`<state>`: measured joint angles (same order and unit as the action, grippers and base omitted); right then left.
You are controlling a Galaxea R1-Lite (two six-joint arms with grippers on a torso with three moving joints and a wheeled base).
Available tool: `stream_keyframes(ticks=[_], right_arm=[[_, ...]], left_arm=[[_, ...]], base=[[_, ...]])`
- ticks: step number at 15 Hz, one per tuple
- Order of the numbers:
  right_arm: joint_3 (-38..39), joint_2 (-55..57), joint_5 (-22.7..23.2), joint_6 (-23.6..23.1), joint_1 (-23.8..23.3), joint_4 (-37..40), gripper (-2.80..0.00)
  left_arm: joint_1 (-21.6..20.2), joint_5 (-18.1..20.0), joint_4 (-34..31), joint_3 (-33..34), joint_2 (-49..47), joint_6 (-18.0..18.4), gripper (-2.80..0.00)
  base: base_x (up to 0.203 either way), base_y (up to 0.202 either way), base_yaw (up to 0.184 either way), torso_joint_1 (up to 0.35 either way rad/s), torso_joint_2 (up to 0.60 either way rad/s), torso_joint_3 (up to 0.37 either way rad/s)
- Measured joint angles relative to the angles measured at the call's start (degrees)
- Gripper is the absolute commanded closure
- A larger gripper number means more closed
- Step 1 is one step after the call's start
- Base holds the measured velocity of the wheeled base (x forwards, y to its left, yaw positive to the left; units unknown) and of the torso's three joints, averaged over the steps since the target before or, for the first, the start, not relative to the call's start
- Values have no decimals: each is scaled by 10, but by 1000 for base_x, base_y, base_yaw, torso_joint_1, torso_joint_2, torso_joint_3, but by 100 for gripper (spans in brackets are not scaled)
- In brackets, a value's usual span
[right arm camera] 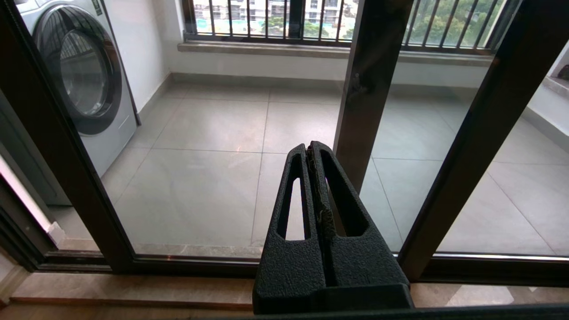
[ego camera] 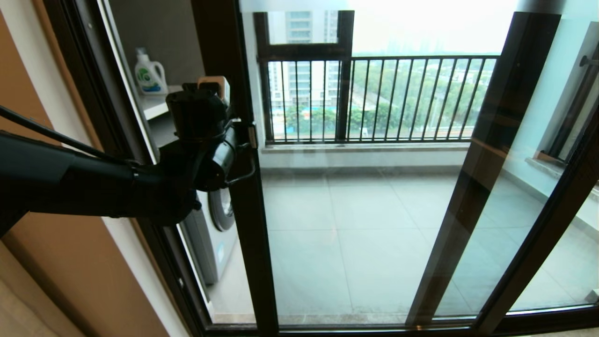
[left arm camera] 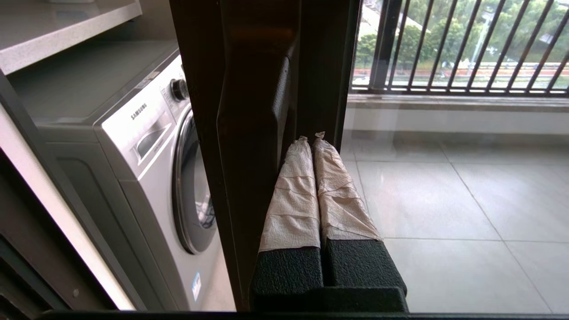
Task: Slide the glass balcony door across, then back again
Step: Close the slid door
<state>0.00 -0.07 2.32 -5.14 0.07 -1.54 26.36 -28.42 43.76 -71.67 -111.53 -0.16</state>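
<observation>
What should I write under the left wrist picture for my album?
Shut left gripper pressing against the glass balcony door frame beside the washing machine.

I read "SAMSUNG" on the washer (left arm camera: 146, 146) panel; the bottle (ego camera: 149, 73) label is too small for me.

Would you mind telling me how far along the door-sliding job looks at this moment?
A gap beside the washing machine shows the glass balcony door is not fully closed. The left gripper, fingers shut, presses at its handle. Which slide is under way cannot be told. The right gripper hangs shut, idle.
</observation>
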Motion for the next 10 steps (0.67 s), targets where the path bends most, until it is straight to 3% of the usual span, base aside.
stream_keyframes(ticks=[10], right_arm=[[0, 0, 0, 0, 0, 0, 0]], left_arm=[[-71, 28, 1, 39, 18, -2, 0]], base=[[0, 0, 0, 0, 0, 0]])
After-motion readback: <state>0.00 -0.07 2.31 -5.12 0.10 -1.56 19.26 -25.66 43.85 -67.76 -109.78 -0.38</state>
